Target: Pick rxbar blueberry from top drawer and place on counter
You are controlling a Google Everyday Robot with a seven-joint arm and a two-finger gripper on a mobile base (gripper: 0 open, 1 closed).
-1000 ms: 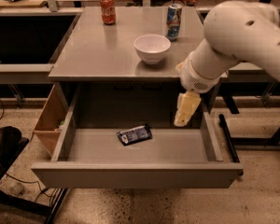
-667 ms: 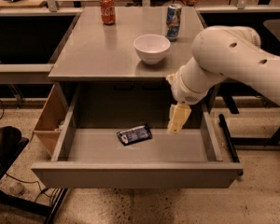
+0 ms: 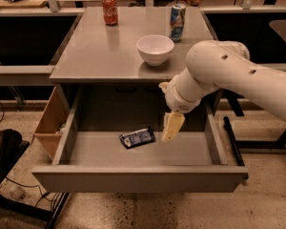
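Cream gripper (image 3: 168, 136) in grey metal top drawer (image 3: 133, 178), nr glossy rxbar blueberry (image 3: 137, 137); fully open.

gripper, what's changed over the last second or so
The gripper moved left and lower into the top drawer and now hangs just right of the rxbar blueberry. Nothing was taken hold of. The bar, the white bowl and both cans on the counter stayed put.
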